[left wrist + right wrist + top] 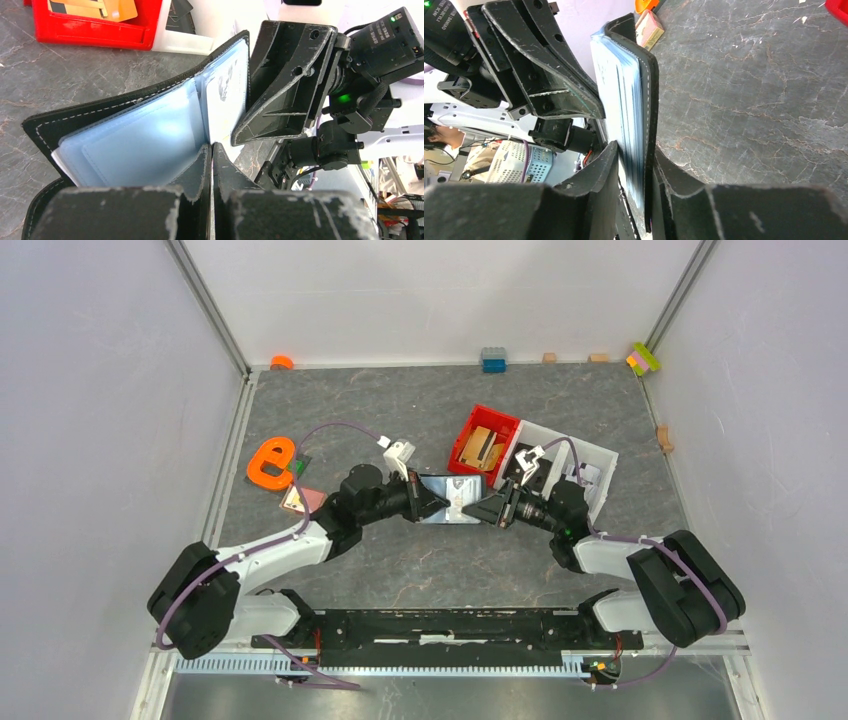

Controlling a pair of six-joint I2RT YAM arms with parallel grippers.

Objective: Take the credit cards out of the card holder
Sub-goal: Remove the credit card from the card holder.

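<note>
Card holder (450, 496) was held open between the two grippers.
Left gripper (418, 502) pinched tight on one side; right gripper (486, 510) clamped the other cover plus its blue sleeves (626, 100).

The black card holder (50, 127) is seen open over the grey table (60, 80), w/ pale blue plastic sleeves fanned out inside. A sleeve edge is pinched betw. the fingers of the left gripper (211, 150), bottom centre. The far flap, w/ a whitish card (225, 92) in it, is clamped by the right gripper (239, 134). A red bin (95, 35) w/ tan cards (75, 6) is seen top left.
</note>
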